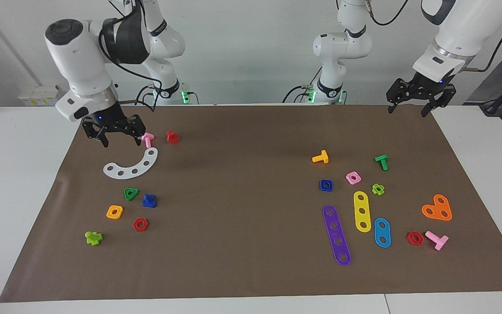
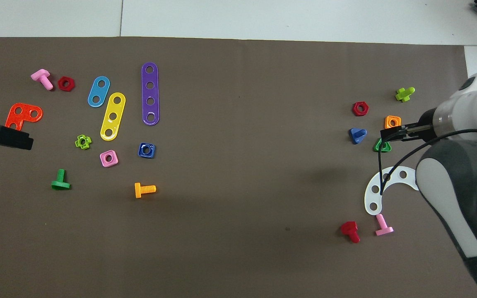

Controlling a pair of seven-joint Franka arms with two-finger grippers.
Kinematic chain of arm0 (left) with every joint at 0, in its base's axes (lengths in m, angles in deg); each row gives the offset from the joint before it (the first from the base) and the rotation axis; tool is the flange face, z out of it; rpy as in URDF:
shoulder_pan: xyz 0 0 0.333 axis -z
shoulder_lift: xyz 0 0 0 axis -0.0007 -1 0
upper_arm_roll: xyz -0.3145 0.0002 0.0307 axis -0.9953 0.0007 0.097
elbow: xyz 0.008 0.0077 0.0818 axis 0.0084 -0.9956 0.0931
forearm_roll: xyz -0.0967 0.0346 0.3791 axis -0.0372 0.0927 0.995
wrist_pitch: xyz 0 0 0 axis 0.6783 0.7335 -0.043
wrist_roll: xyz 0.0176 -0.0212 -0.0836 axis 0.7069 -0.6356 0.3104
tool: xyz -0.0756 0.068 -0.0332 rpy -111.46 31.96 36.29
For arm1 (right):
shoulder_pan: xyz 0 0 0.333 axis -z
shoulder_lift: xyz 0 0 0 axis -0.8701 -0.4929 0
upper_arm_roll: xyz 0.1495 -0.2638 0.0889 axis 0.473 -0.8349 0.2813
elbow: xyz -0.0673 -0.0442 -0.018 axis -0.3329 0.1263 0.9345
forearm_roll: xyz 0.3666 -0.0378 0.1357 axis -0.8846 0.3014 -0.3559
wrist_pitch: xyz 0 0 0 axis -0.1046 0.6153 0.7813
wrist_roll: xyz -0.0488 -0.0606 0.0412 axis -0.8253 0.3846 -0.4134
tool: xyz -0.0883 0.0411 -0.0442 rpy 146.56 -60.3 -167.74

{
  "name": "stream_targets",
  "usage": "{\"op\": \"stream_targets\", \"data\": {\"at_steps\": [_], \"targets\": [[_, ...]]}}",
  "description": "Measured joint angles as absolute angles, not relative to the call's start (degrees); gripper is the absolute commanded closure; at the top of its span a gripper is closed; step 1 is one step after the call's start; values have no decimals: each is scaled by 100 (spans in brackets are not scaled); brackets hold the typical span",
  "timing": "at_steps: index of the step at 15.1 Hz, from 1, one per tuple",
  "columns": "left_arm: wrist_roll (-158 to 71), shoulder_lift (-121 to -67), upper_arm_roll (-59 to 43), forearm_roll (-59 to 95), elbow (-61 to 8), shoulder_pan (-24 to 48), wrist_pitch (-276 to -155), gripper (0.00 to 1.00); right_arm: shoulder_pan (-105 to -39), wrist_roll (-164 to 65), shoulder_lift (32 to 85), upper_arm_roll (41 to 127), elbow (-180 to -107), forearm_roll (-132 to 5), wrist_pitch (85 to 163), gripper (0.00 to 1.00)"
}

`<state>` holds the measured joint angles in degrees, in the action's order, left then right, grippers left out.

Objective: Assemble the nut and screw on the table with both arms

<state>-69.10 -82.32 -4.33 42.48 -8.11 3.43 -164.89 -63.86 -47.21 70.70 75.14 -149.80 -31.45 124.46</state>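
The right arm's black two-finger gripper [image 1: 119, 137] is hanging with fingers spread and nothing in them over the green triangular nut near the white curved plastic strip [image 1: 131, 166] at the right arm's end of the brown rectangular mat [image 1: 242, 144]. The small dark blue plastic bolt [image 1: 149, 200] is lying at five o'clock from that strip in the facing view, beside the green triangular nut [image 1: 131, 193]. The small dark blue square plastic nut [image 1: 326, 185] is sitting at twelve o'clock from the purple four-hole strip [image 1: 337, 235] in the facing view. The left arm's black gripper [image 1: 421, 101] is waiting, released, over the mat's other end.
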Motion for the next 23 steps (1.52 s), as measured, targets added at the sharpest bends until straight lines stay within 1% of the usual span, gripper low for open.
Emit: {"op": "stream_targets", "data": {"at_steps": [3, 4, 6, 8, 11, 12, 14, 16, 17, 18, 20, 23], "targets": [[-6910, -8232, -433, 4248, -811, 343, -16489, 0, -6468, -5159, 6228, 7517, -15034, -3159, 13545, 0], [-6910, -8232, -433, 4248, -811, 343, -16489, 0, -6518, -5240, 5978, 7518, -15033, -3159, 13747, 0], [-6910, -8232, -433, 4248, -811, 343, -16489, 0, -6582, -5347, 5677, 7519, -15037, -3159, 13880, 4], [-6910, -8232, -433, 4248, -811, 343, -16489, 0, -6590, -5443, 5589, 7515, -15118, -3160, 14037, 16], [-6910, -8232, -433, 4248, -811, 343, -16488, 0, -6581, -5612, 5575, 7490, -15376, -3159, 14311, 48], [-6910, -8232, -433, 4248, -811, 343, -16488, 0, -6571, -5697, 5568, 7482, -15428, -3160, 14356, 52], [-6910, -8232, -433, 4248, -811, 343, -16488, 0, -6539, -5761, 5560, 7482, -15471, -3160, 14461, 54], [-6910, -8232, -433, 4248, -811, 343, -16487, 0, -6531, -5763, 5542, 7479, -15487, -3160, 14573, 57], [-6910, -8232, -433, 4248, -811, 343, -16487, 0, -6531, -5763, 5525, 7479, -15490, -3160, 14617, 61], [-6910, -8232, -433, 4248, -811, 343, -16487, 0, -6531, -5763, 5511, 7479, -15491, -3160, 14640, 61], [-6910, -8232, -433, 4248, -811, 343, -16487, 0, -6531, -5764, 5500, 7479, -15493, -3160, 14646, 67], [-6910, -8232, -433, 4248, -811, 343, -16487, 0, -6525, -5764, 5500, 7476, -15495, -3160, 14646, 67]]}}
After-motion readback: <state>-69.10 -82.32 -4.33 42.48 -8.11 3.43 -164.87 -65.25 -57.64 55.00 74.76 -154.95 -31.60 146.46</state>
